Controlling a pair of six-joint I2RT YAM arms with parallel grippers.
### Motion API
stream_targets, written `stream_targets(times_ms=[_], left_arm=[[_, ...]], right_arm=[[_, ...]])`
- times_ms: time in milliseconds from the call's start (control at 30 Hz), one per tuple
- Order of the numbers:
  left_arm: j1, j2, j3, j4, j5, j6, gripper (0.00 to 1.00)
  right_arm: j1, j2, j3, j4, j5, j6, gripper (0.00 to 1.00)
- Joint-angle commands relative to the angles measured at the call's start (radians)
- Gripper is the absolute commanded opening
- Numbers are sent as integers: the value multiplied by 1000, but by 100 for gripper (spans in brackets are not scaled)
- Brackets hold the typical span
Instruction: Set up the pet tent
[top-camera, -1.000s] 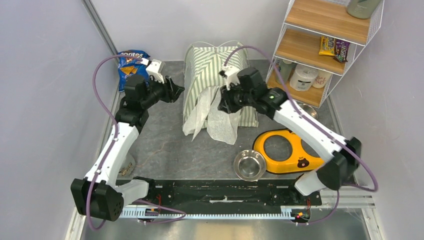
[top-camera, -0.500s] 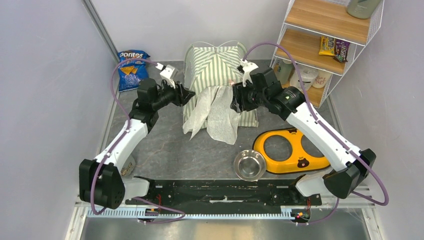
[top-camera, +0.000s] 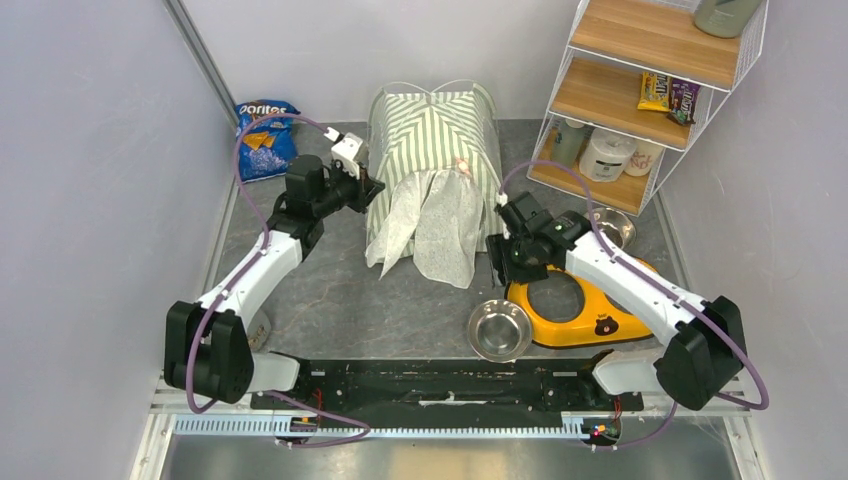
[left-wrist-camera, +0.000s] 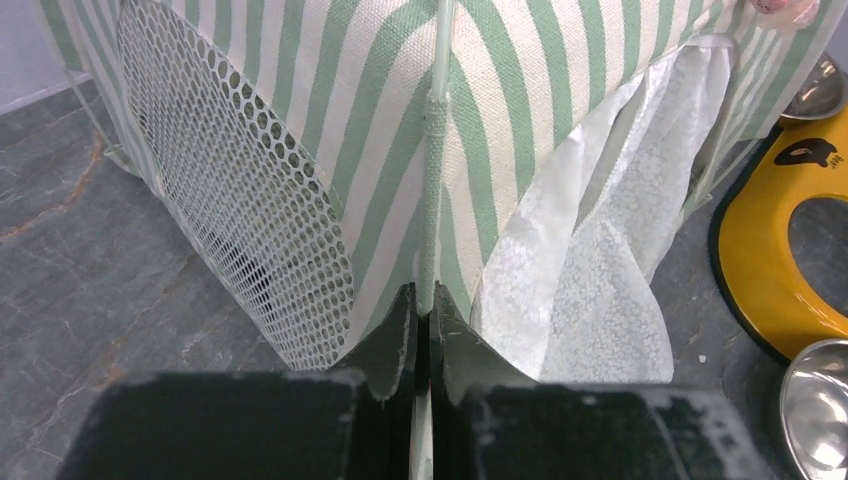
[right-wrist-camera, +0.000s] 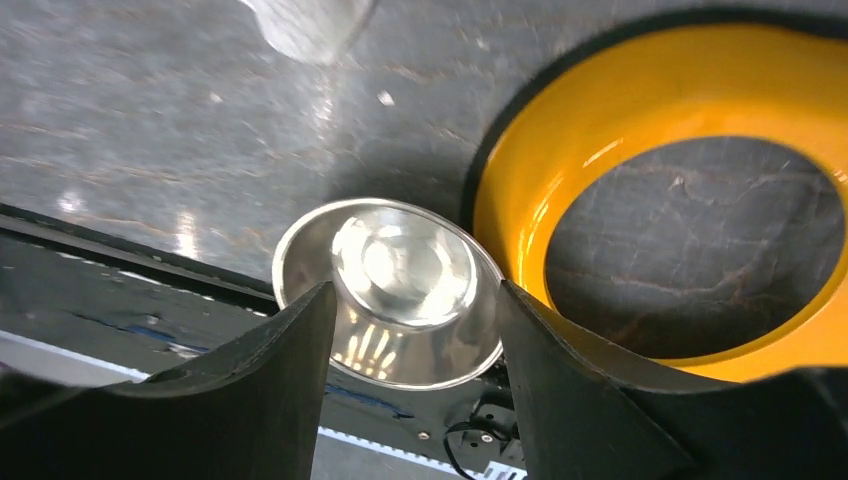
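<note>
pet tent (top-camera: 432, 130) raised and arched at 12 o'clock; seemingly near done; front flaps (top-camera: 430, 225) left hanging | left gripper (left-wrist-camera: 422, 305) clamped on its corner pole (left-wrist-camera: 432, 180) | right gripper (right-wrist-camera: 412, 300) held wide, empty, over steel bowl (right-wrist-camera: 400, 255) at 5 o'clock

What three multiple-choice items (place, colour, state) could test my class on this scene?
1. Where is the chip bag? A left of the tent, at the back; B right of it; C in front of it.
2. Tent's stripes: A red-white; B green-white; C blue-yellow.
3. The right gripper is: A open; B shut, empty; C shut on the tent.
Key: 1 A, it lies at the back left; 2 B, clear in the left wrist view; 3 A, its fingers stand wide apart.
</note>
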Motion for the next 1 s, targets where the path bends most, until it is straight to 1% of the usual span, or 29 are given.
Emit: stream_targets(times_ms=[0,133,267,400,567,633,767,867,967], left_arm=[[-6,-6,39,12,-84,61,2],[-6,-47,12,38,-224,70,2],[-6,-99,-12,36,-309,126,2],[-6,-123,-13,3,-350,174,2],[-5,-117,-4,-32,-356,170,2],[-4,-118,-3,-36,-356,161,9],[-4,-125,-1,-36,-349,149,34],[-4,-134,9,-34,-339,137,41],[-4,-140,22,-34,-333,123,46]], right_arm=[[-4,-12,-100,48,14,7,68],[-4,51,-143,90,44,15,68],[-3,126,-140,107,23,32,68],[-3,161,-144,142,23,25,67],[-4,206,-153,169,-14,14,65],[-3,233,-158,174,-13,17,64],[-4,252,-171,176,-40,27,64],[-3,242,-180,181,-45,29,62],[-4,238,-183,183,-49,28,53]])
